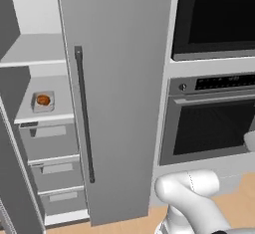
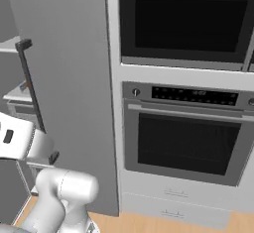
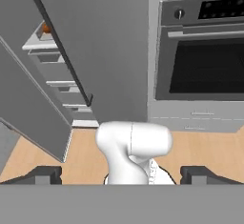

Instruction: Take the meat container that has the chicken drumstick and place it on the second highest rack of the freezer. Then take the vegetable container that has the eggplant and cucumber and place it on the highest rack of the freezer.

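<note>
One chicken drumstick in tray, freezer door open, shelves in view

a black-glass upper microwave sits above a steel-fronted lower oven with a dark window and a long bar handle. its black control strip carries a round knob at one end. below lies a pale wooden floor.
</note>
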Tool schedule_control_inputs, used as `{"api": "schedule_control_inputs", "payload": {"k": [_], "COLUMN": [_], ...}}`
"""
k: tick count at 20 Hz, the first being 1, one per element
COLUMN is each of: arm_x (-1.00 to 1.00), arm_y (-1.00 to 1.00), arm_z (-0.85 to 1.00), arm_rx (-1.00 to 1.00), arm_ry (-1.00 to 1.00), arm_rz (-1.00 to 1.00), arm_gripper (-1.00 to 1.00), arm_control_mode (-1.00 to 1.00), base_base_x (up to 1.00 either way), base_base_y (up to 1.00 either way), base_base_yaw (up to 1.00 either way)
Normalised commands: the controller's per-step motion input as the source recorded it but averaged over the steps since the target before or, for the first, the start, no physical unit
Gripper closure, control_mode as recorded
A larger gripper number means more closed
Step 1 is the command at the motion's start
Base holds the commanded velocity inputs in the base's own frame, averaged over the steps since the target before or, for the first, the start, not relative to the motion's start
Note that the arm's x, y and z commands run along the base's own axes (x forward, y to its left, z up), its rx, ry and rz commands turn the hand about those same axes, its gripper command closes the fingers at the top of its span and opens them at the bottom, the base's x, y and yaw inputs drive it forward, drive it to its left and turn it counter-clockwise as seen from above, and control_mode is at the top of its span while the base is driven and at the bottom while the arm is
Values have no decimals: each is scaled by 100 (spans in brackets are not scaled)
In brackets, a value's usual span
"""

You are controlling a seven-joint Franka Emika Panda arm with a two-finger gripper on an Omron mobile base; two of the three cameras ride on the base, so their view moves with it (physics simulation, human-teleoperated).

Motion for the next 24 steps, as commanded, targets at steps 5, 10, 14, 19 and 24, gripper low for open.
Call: {"api": "schedule_control_inputs", "payload": {"k": [5, 10, 14, 19, 24], "arm_x": [0, 0, 0, 0, 0], "arm_y": [0, 0, 0, 0, 0], "arm_z": [0, 0, 0, 0, 0], "arm_rx": [0, 0, 0, 0, 0], "arm_ry": [0, 0, 0, 0, 0], "arm_rz": [0, 0, 0, 0, 0], "arm_gripper": [-100, -100, -100, -100, -100], "arm_control_mode": [100, 100, 100, 100, 100], "base_base_x": [0, 0, 0, 0, 9], "base_base_y": [-95, -90, -87, -77, -71], "base_base_yaw": [1, 0, 0, 0, 0]}}
